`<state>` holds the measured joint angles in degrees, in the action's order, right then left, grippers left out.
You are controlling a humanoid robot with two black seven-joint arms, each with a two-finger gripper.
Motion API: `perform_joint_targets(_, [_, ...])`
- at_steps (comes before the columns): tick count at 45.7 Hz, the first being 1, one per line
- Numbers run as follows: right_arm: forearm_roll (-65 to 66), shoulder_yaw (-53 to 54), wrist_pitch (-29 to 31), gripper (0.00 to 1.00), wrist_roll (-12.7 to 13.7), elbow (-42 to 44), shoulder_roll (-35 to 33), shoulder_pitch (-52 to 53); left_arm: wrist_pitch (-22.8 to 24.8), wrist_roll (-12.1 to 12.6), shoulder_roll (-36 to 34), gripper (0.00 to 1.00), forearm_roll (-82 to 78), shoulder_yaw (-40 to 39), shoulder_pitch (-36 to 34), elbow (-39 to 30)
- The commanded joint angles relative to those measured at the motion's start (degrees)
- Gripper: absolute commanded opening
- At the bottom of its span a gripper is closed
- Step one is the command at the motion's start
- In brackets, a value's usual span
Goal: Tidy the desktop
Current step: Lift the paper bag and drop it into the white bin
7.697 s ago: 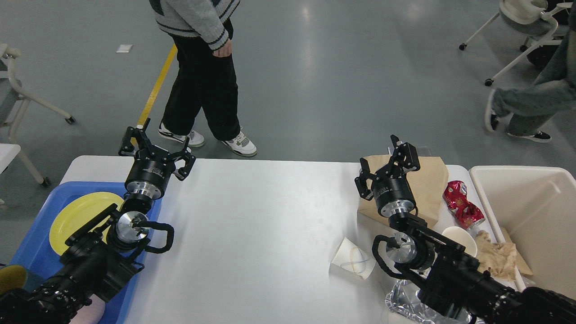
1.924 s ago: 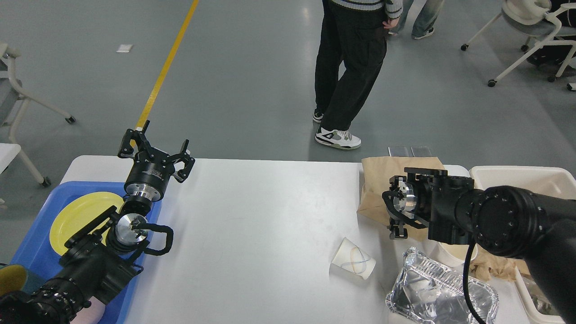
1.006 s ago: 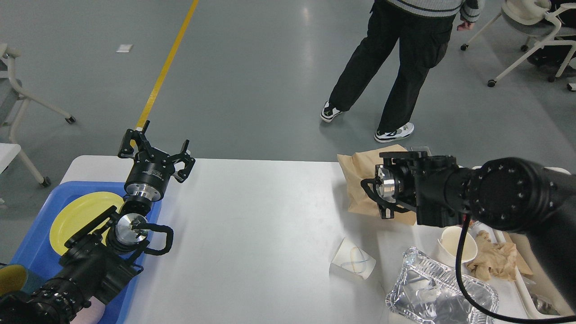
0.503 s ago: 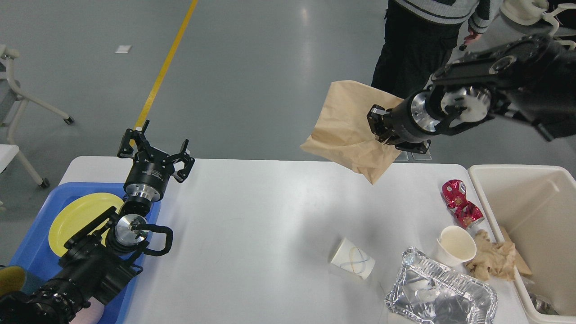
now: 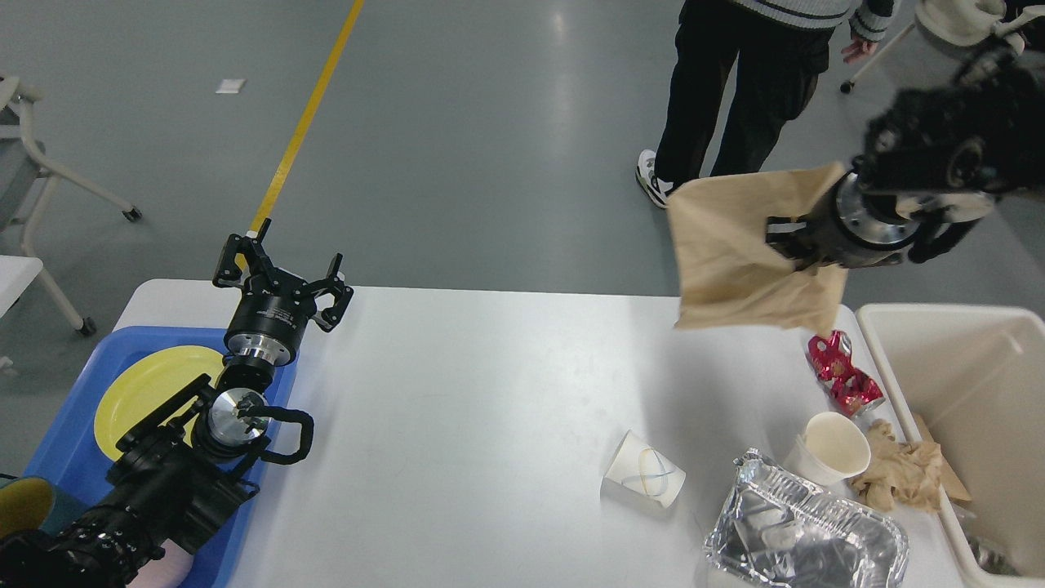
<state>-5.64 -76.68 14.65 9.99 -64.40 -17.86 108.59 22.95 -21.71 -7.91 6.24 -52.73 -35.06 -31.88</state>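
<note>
One view only, from the head, so I go by that. My right gripper (image 5: 790, 245) is up in the air past the far right edge of the desktop (image 5: 490, 425), and its fingers are buried in the brown paper bag (image 5: 739, 261), so I read it as pinched on the bag's right side; I cannot make out the finger gap itself. The bag hangs to the left of and below the gripper, clear of the table, tilted, with its lower edge above the far right corner. I judge it is held high so it can swing over the wall of the cream bin (image 5: 955, 367), which sits below and to the right of that gripper, just beside the table's right end.

Below the gripper, on the table, lie the red wrapper (image 5: 841, 376), then nearer me the white cup (image 5: 829, 445), crumpled paper (image 5: 898, 474) touching the bin wall, the foil tray (image 5: 808, 535) and a tipped paper cup (image 5: 645, 478) left of the tray. They look grouped by the bin because that is where they go.

My left gripper (image 5: 282, 273) hangs well apart, at the table's far left, fingers spread and holding nothing. Just below it is the blue tray (image 5: 65, 441) with a yellow plate (image 5: 151, 392).
</note>
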Motion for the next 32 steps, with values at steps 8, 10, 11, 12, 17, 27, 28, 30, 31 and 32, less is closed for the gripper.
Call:
perform_joint_targets(8, [-8.77,-1.28,-3.74,0.0,5.12,27.82,-9.91,-28.85,-0.01,0.0,0.0,0.99,0.0,0.0,-0.01,-0.03])
perform_joint_targets(10, [-10.0,-1.28,-6.46,0.0,5.39,30.72,-10.09,-33.34,-0.01,0.0,0.0,0.99,0.0,0.0,-0.01,0.06])
perform_joint_targets(11, [-10.53,-1.28,-8.3,0.0,5.39,32.39,-10.09,-35.62,-0.01,0.0,0.0,0.99,0.0,0.0,-0.01,0.06])
perform_joint_targets(12, [-10.8,-1.28,-10.32,0.0,5.39,33.97,-10.17,-37.82,-0.01,0.0,0.0,0.99,0.0,0.0,-0.01,0.06])
perform_joint_targets(17, [-12.02,-0.23,-18.94,0.0,6.18,41.97,-10.35,-49.25,-0.01,0.0,0.0,0.99,0.0,0.0,-0.01,0.06])
perform_joint_targets(27, [-15.98,2.94,-20.8,0.0,6.09,53.84,-8.68,-61.91,-0.01,0.0,0.0,0.99,0.0,0.0,-0.01,-0.03])
perform_joint_targets(28, [-15.98,3.29,-20.8,0.0,6.01,54.89,-8.42,-62.97,-0.01,0.0,0.0,0.99,0.0,0.0,-0.01,-0.03])
perform_joint_targets(30, [-15.98,3.9,-20.54,0.25,5.83,54.99,-7.89,-63.68,-0.01,0.0,0.0,1.0,0.0,0.0,-0.01,0.06])
perform_joint_targets(31, [-15.98,4.17,-20.45,0.87,5.83,54.9,-7.63,-63.86,-0.01,0.0,0.0,0.99,0.0,0.0,-0.01,-0.02])
perform_joint_targets(32, [-15.98,4.43,-20.36,1.0,5.83,54.9,-7.45,-64.03,-0.01,0.0,0.0,1.0,0.0,0.0,-0.01,-0.03])
